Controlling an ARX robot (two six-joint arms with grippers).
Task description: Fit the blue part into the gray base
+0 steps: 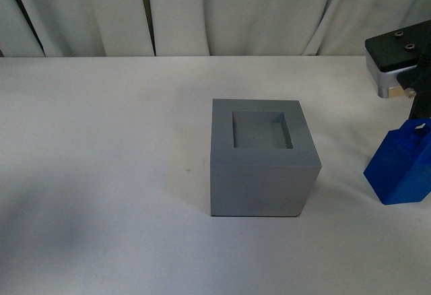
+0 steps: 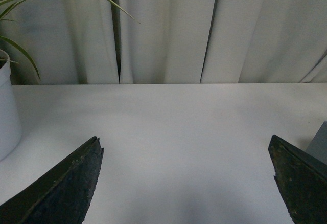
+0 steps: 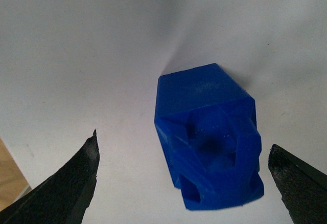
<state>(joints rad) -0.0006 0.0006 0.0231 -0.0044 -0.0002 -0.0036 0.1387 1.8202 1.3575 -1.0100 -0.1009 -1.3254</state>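
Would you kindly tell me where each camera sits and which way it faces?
Front view: on the robot's body, looking forward and down at the gray base on the table; the right arm shows at the edge.
Left wrist view: mounted at the left wrist, facing across the table to the curtain; the open left gripper shows.
Right wrist view: mounted at the right wrist, looking down on the blue part; the open right gripper shows.
Shared: front and right wrist views both show the blue part.
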